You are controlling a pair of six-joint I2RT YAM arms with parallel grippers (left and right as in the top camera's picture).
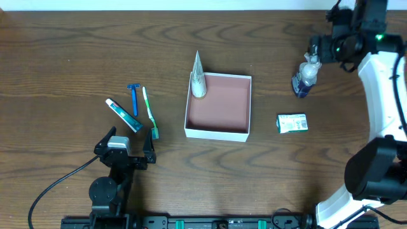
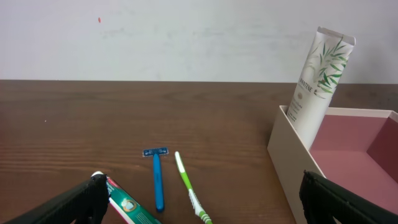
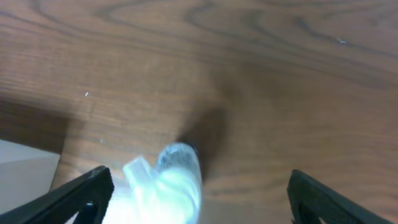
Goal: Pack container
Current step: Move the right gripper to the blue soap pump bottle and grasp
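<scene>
The container (image 1: 218,132) is a square white box with a reddish-brown inside at the table's middle; its wall also shows in the left wrist view (image 2: 287,155). A white shampoo tube (image 1: 198,79) (image 2: 317,81) stands in its far left corner. A toothpaste tube (image 1: 123,115) (image 2: 127,208), a blue razor (image 1: 134,98) (image 2: 157,180) and a green toothbrush (image 1: 149,111) (image 2: 186,180) lie left of it. My left gripper (image 1: 127,147) (image 2: 203,186) is open and empty, just short of them. My right gripper (image 1: 316,54) (image 3: 199,180) is open around a clear pump bottle (image 1: 305,76) (image 3: 177,186), off-centre toward the left finger.
A small green-and-white carton (image 1: 292,123) lies on the wood table right of the container, nearer than the pump bottle. The left arm's cable (image 1: 57,184) runs along the table's front left.
</scene>
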